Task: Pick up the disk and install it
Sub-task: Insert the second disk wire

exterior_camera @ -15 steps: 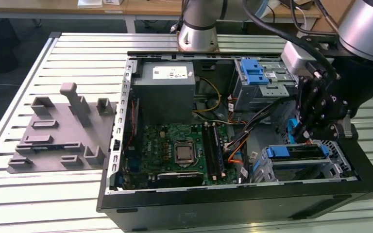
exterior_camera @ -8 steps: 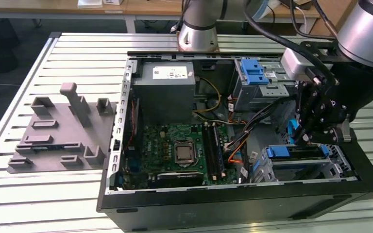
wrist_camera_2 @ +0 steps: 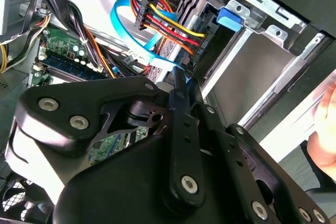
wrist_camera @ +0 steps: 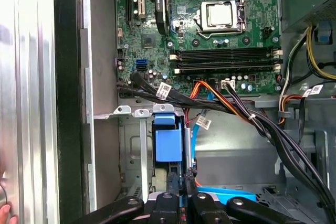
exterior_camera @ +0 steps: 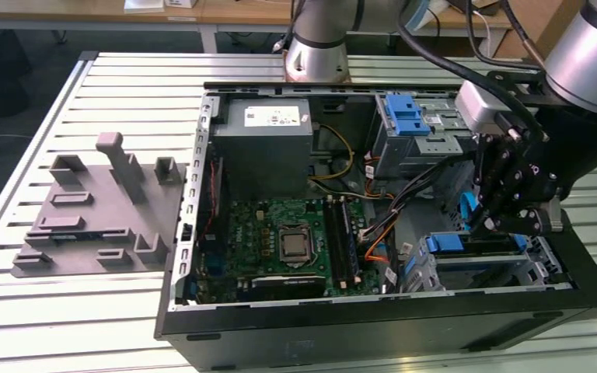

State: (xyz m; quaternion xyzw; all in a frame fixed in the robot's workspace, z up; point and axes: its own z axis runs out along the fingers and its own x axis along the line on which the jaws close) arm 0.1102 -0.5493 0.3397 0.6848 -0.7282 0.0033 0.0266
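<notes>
Pincer (exterior_camera: 506,225) down inside PC case (exterior_camera: 382,326) at 4 o'clock, fingers pinched nearly shut on blue edge of disk (wrist_camera: 228,195) by lower drive cage (exterior_camera: 475,252). Disk likely rigid, dense, shock-sensitive; grip by blue rails.

Lighting: even, bright, seemingly overhead; glare on slatted table (exterior_camera: 91,85); case interior (exterior_camera: 423,194) shadowed; near linkage (wrist_camera_2: 157,171) soft-focused.

Disk (exterior_camera: 466,208) blue-railed, on edge; low inside the case.
</notes>
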